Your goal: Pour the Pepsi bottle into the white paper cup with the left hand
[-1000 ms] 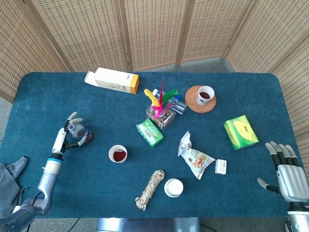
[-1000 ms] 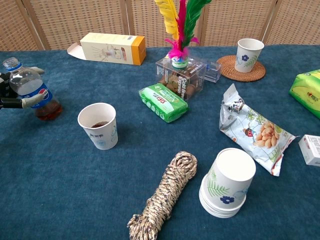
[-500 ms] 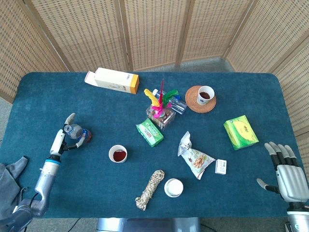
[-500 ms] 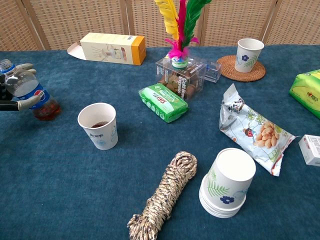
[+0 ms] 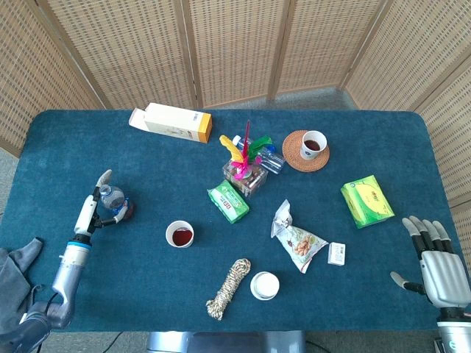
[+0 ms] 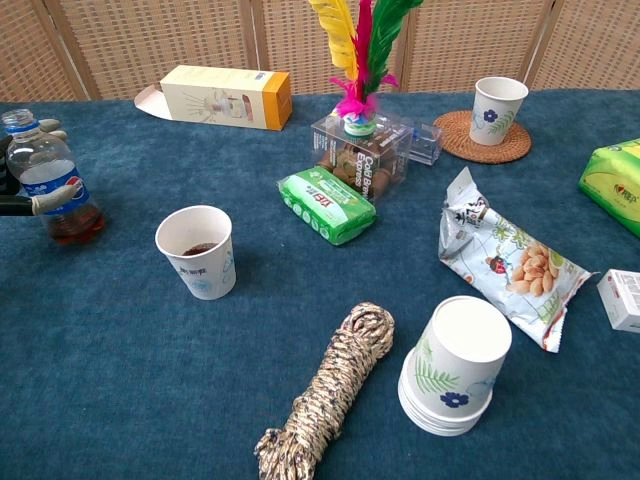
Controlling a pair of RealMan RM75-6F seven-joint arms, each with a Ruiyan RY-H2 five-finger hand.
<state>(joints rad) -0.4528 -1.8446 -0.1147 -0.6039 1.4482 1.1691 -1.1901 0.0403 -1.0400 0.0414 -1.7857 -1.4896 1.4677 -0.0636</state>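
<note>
Cola already sits in the white cup (image 6: 197, 251), dark at the bottom, so I judge the pour done and this the put-down. My left hand (image 5: 94, 207) has carried the bottle (image 6: 52, 180) further toward the table's (image 5: 110, 294) left edge over the last second, and the bottle has come from a lean to nearly upright, its base on the cloth. My fingers (image 6: 55, 197) have opened loosely around it at the label; the cap end is open. The bottle stands well left of the cup. What remains, I think, is to draw away. My right hand (image 5: 438, 265) rests at the near right corner, fingers spread, holding nothing.
</note>
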